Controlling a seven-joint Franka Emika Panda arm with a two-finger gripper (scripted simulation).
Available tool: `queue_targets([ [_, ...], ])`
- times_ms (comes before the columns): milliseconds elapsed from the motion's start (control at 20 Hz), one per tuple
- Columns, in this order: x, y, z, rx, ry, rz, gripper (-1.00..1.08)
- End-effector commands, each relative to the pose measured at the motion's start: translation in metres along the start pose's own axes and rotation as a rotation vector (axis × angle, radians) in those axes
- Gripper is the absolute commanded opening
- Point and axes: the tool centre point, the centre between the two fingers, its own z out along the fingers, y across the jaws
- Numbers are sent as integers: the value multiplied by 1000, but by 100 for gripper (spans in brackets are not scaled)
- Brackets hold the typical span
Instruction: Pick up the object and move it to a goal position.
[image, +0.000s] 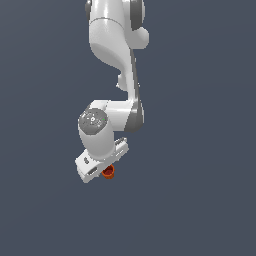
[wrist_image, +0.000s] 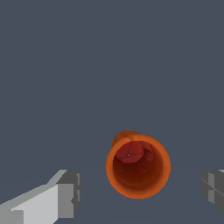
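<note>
So my gripper (wrist_image: 139, 192) hangs spread wide, fingers (wrist_image: 65, 192) flanking the cup (wrist_image: 138, 168) without touching it; it sits on the floor under me. Nothing is grasped; closing, lifting and carrying remain.

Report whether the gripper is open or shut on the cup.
Open. In the wrist view the fingers stand wide apart on either side of the orange-red cup, with clear gaps and no contact. The gripper straddles it.

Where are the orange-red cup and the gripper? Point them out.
orange-red cup (wrist_image: 138, 168): wrist view, on its dark red inside.
gripper (wrist_image: 140, 192): wrist view, midway between the two open fingertips.
</note>
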Motion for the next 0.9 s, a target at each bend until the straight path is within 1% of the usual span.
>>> queue_targets([
  [0, -1, 2, 2, 2, 0, -14, 100],
  [400, -1, 3, 9, 3, -1, -16, 100],
  [850, -2, 2, 51, 3, -1, -19, 100],
])
